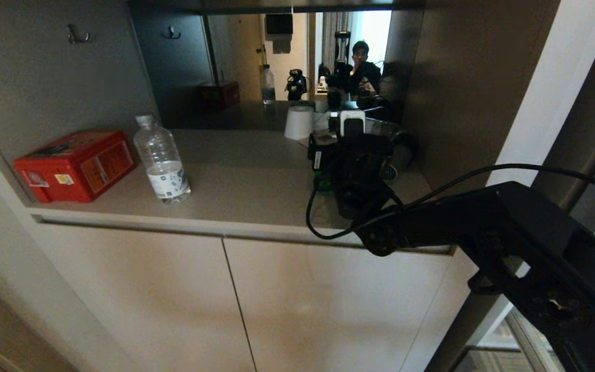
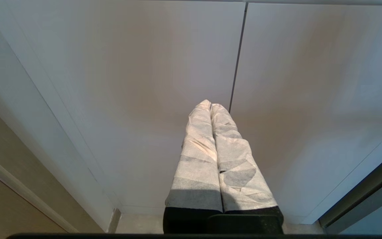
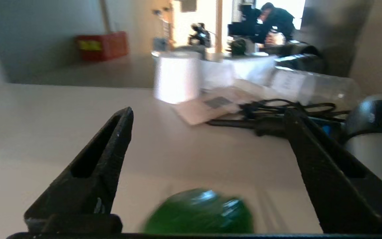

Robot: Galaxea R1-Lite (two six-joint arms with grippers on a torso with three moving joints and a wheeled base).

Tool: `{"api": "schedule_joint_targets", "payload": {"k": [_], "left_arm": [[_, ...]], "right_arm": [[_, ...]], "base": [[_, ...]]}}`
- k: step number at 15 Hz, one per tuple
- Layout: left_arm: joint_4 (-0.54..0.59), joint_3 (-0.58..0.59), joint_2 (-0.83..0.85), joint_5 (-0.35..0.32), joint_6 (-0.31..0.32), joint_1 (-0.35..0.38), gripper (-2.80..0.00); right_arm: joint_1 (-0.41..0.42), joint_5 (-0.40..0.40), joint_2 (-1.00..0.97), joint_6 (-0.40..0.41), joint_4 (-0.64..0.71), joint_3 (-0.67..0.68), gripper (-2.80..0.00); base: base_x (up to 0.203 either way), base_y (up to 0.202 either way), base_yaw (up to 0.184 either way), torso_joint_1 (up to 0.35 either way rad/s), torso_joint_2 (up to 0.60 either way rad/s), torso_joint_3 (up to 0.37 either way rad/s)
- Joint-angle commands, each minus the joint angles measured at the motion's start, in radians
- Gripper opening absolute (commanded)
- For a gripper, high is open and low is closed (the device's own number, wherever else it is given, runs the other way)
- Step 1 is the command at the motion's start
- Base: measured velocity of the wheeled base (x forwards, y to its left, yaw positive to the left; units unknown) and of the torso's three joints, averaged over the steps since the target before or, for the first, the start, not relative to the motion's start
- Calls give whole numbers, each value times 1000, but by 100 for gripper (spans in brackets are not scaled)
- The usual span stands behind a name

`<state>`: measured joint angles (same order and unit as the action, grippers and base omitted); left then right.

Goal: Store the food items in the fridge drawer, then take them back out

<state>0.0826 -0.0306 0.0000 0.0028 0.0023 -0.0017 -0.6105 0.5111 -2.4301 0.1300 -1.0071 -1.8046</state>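
Note:
My right gripper (image 3: 208, 112) reaches over the beige counter (image 1: 235, 191) and stands open, its black fingers (image 3: 98, 166) spread wide. A glossy dark-green bell pepper (image 3: 199, 212) lies on the counter between the jaws, close to the gripper's base, and neither finger touches it. In the head view the right gripper (image 1: 351, 165) covers most of the pepper; only a green edge (image 1: 322, 184) shows. The fridge drawer is out of view. My left gripper (image 2: 210, 104) hangs shut and empty before the pale cabinet doors (image 2: 144, 83).
A red box (image 1: 78, 164) and a water bottle (image 1: 162, 160) stand at the counter's left. Behind the right gripper are a white upside-down cup (image 3: 176, 78), a black cord (image 3: 277, 122) and a grey hair dryer (image 3: 376, 132). A back mirror (image 1: 277, 62) reflects a person.

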Motion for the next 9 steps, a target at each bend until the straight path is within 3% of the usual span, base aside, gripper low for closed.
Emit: {"api": "schedule_joint_targets", "payload": {"k": [1, 9], "left_arm": [[0, 0, 0, 0, -1, 0, -280], [0, 0, 0, 0, -1, 0, -280]], "right_arm": [[23, -8, -62, 8, 48, -68, 0], [37, -40, -3, -4, 241, -65, 0]], "base": [[0, 0, 0, 0, 0, 0], [0, 0, 0, 0, 0, 0]]}}
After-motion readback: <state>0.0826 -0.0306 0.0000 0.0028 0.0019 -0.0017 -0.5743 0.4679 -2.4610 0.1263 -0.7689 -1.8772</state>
